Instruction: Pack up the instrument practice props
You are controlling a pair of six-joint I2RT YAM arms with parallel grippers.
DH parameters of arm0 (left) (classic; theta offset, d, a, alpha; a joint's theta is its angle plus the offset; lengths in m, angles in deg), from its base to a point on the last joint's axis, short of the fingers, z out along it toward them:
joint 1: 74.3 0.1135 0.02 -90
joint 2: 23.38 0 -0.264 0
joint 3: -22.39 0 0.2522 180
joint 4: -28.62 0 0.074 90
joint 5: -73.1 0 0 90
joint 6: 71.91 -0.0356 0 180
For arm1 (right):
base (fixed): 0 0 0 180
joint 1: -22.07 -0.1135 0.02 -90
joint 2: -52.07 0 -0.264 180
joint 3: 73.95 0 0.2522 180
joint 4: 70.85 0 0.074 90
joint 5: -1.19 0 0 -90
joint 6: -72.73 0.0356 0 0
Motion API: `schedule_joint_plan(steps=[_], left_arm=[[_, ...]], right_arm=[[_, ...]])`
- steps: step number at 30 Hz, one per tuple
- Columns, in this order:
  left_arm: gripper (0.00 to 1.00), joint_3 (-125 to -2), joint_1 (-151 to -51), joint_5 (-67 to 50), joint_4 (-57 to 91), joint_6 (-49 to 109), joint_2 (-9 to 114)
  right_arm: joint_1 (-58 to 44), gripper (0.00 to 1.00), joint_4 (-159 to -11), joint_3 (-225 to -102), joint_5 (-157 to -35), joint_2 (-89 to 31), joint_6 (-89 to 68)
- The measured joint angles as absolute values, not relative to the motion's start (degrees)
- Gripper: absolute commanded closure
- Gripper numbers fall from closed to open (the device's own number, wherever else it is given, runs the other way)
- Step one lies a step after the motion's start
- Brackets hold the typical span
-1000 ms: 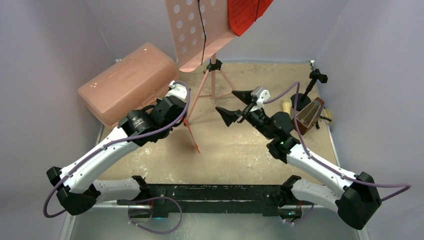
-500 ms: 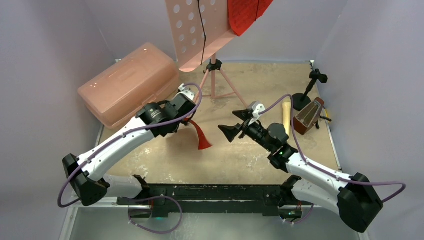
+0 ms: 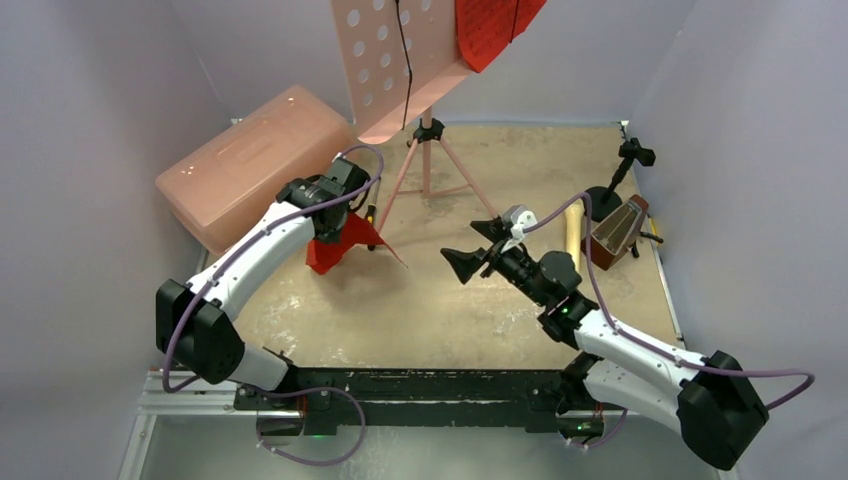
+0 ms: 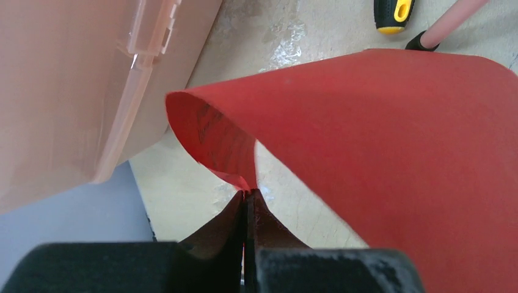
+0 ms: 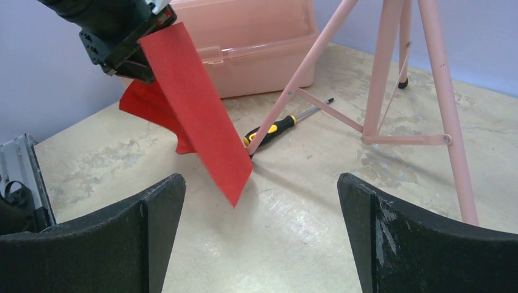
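Observation:
My left gripper (image 3: 338, 222) (image 4: 249, 194) is shut on the edge of a red sheet-music page (image 3: 345, 240) (image 4: 397, 152). It holds the page curled above the table, just right of the pink box. The page also shows in the right wrist view (image 5: 195, 104). More red pages (image 3: 490, 30) rest on the perforated desk of the pink tripod music stand (image 3: 400, 60). My right gripper (image 3: 477, 246) (image 5: 259, 183) is open and empty over the table's middle. The brown metronome (image 3: 615, 232) and the cream microphone (image 3: 572, 225) lie at the right.
The large translucent pink lidded box (image 3: 255, 165) (image 4: 73, 91) stands shut at the back left. A yellow-and-black screwdriver (image 5: 275, 127) (image 4: 394, 12) lies by a leg of the stand (image 5: 299, 79). A small black stand (image 3: 620, 170) is at the back right.
My left gripper has lowered the red page beside the pink box. My right gripper drew back a little and stayed open.

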State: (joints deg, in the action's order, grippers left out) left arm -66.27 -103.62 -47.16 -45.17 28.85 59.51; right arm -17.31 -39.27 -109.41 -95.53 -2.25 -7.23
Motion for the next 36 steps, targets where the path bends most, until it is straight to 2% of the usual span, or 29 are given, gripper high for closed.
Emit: schedule_joint_plan(steps=[6,15,27,33,36], left_arm=[[1.0,-66.09,-102.31,-45.47,-43.03,28.33,61.11],[1.0,-66.09,-102.04,-44.18,-42.22,27.94,61.28],[1.0,-66.09,-102.04,-43.24,-41.76,27.87,58.88],[1.0,-66.0,-102.04,-42.94,-41.74,27.87,57.48],[1.0,-65.96,-102.04,-42.79,-41.72,27.87,57.2]], right_arm=[[-17.37,0.03,-34.92,-108.99,-97.8,-6.95,-5.89],[-18.88,0.06,-23.9,-109.67,-98.91,-25.29,-1.06],[-21.77,0.12,-10.31,-122.78,-97.84,-53.13,1.82],[-21.74,0.14,-8.32,-125.56,-94.24,-59.91,3.18],[-21.74,0.21,-7.82,-127.11,-93.84,-61.53,3.31]])
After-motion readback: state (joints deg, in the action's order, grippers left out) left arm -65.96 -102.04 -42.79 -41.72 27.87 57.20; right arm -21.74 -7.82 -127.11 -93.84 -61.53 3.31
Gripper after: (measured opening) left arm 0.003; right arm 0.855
